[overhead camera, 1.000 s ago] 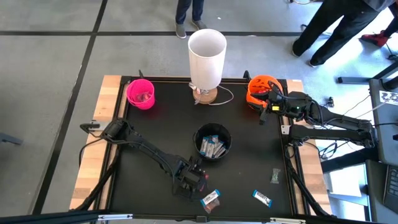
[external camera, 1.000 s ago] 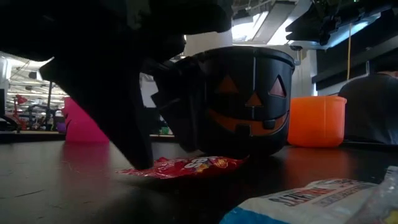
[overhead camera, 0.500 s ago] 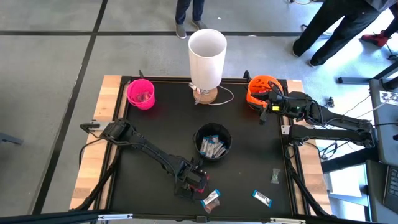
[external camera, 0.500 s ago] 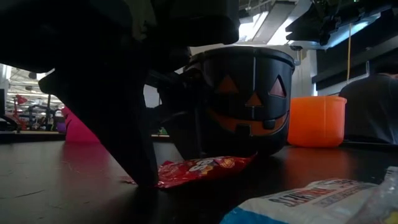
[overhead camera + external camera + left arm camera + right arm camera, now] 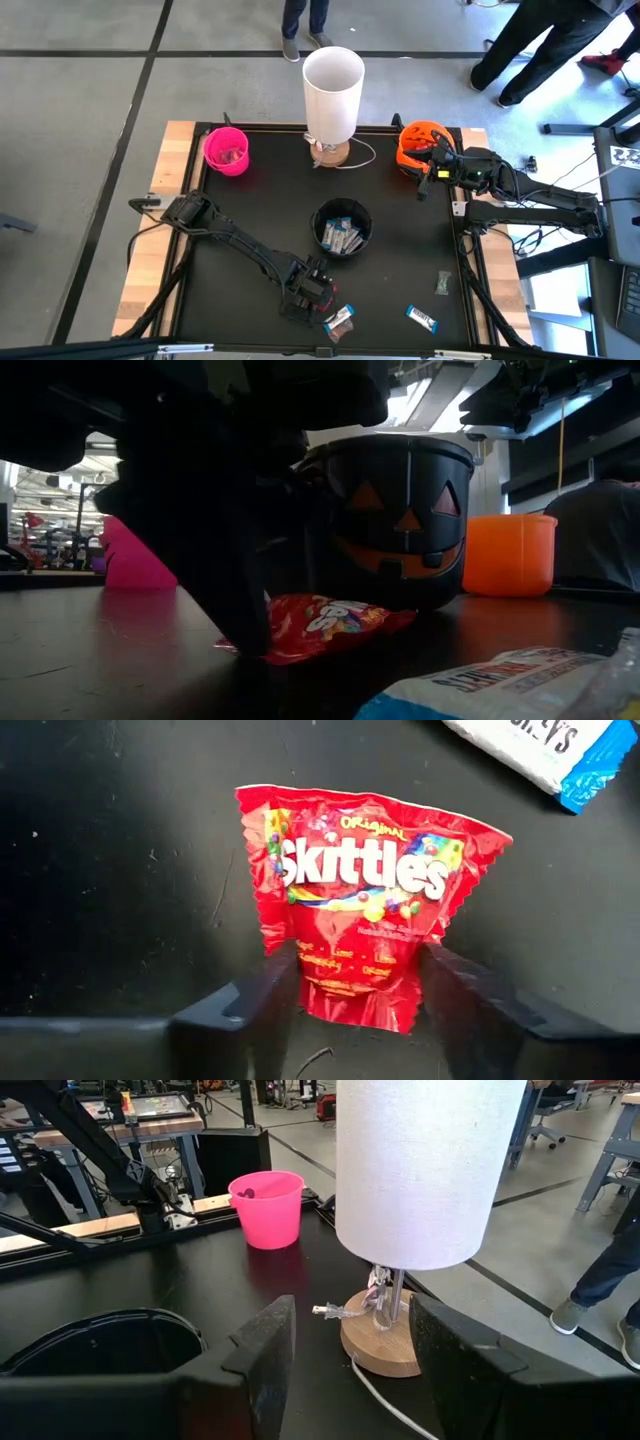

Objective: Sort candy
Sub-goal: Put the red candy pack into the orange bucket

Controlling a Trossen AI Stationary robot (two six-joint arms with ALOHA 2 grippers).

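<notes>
Down at the near edge of the bench [image 5: 250,220], the left pincer [image 5: 352,982] straddles a red Skittles packet [image 5: 362,895], one finger [image 5: 262,995] on each side of the packet's lower end. The jaws stand apart and look to be narrowing, pressing against the wrapper's edges; from the low view the packet [image 5: 325,622] already tilts up off the black surface beside the dark finger. So the step in hand is the pick of this red sweet, and the grasp does not look finished.

Just beyond it lies a blue-and-white silvery bar [image 5: 535,750], and two more sweets rest further right near the front: another blue bar [image 5: 422,319] and a small brownish wrapper [image 5: 442,284]. The black jack-o'-lantern bucket [image 5: 342,228] in the middle already holds several silvery bars.

The next move calls for the fingers to pinch fully, then a clean lift and a carry to whichever container takes reds, perhaps the pink cup [image 5: 226,150]. A slippery crinkled wrapper could squirt out.

The right pincer [image 5: 345,1345] waits with jaws apart, up by the orange pumpkin bucket [image 5: 418,143], facing the white lamp [image 5: 425,1170].
</notes>
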